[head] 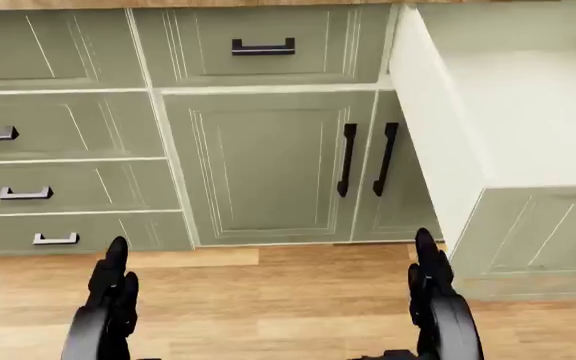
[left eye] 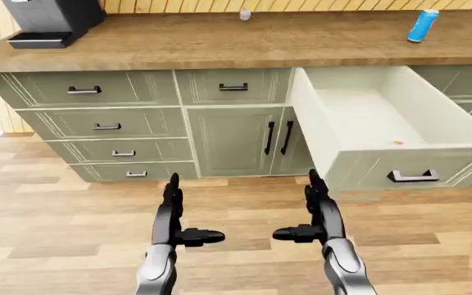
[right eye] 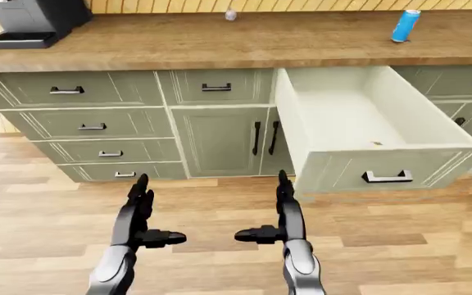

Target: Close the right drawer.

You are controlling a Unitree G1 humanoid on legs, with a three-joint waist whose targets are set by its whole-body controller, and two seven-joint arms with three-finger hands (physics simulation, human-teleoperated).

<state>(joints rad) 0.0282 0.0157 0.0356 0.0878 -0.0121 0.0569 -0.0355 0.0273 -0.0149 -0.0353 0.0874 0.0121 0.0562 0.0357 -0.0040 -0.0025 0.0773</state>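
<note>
Right hand (left eye: pixel 314 212): held upright over the floor (left eye: pixel 64 221), fingers spread apart, thumb turned inward; nothing is gripped. It is set near the drawer's near left corner but apart from it.

Left hand (left eye: pixel 175 215): held likewise, fingers apart and empty, well apart from the drawer.

Drawer (left eye: pixel 400 132): found at the right of the cabinet run, just under the counter (left eye: pixel 220 40), and pulled far out toward the robot. The front panel is seen at the near end, carrying a dark bar handle (left eye: pixel 413 176). The interior is pale, with one small orange speck (left eye: pixel 398 142) on its bottom; what it is cannot be told.

Handling, as judged: a rigid box on slides, likely light since nearly empty, and expected to run straight back with a steady push. No grasp is needed; a flat press on the front panel, at or just beside the handle, is the suitable contact. A push near one corner may rack it on its slides. The smooth painted face may let fingers slip if pressed at an angle.

Surroundings: closed drawers and two cabinet doors (left eye: pixel 256 138) lie to the left. On the counter, a dark machine (left eye: pixel 47 21) at far left, a blue can (left eye: pixel 422 26) at far right and a small pale item (left eye: pixel 245 14) between them are noted.
</note>
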